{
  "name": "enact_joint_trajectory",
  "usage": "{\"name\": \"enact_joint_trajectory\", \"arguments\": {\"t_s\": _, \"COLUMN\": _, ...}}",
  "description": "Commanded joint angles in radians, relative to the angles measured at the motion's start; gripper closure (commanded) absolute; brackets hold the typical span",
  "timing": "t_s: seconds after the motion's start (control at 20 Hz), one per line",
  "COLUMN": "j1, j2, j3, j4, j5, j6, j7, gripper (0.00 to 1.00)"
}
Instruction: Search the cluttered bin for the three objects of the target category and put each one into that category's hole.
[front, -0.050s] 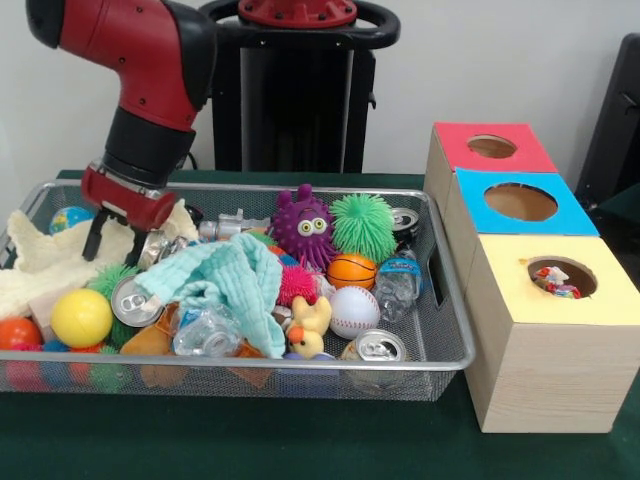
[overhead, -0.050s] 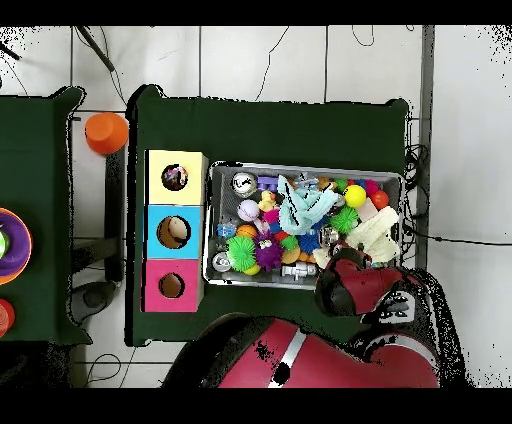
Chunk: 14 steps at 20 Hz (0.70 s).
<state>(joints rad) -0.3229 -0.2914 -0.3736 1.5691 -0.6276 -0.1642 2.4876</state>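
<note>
Front view has the red arm's gripper down at the left end of the wire bin, its dark fingers spread apart over a cream cloth with nothing between them. Cans, balls and a teal cloth crowd the bin. Just beside it stand the red hole, blue hole and yellow hole, the yellow one with something inside.
</note>
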Motion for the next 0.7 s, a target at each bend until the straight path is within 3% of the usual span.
{"name": "enact_joint_trajectory", "arguments": {"t_s": 0.05, "j1": -0.060, "j2": 0.031, "j3": 0.173, "j4": -0.027, "j5": 0.140, "j6": 0.093, "j7": 0.136, "gripper": 0.00}}
{"name": "enact_joint_trajectory", "arguments": {"t_s": 0.15, "j1": -0.110, "j2": 0.029, "j3": 0.216, "j4": -0.007, "j5": 0.140, "j6": 0.098, "j7": 0.120, "gripper": 0.00}}
{"name": "enact_joint_trajectory", "arguments": {"t_s": 0.45, "j1": -0.158, "j2": 0.049, "j3": 0.279, "j4": 0.007, "j5": 0.188, "j6": 0.165, "j7": 0.093, "gripper": 0.00}}
{"name": "enact_joint_trajectory", "arguments": {"t_s": 0.7, "j1": -0.130, "j2": 0.075, "j3": 0.240, "j4": -0.012, "j5": 0.242, "j6": 0.150, "j7": 0.109, "gripper": 0.00}}
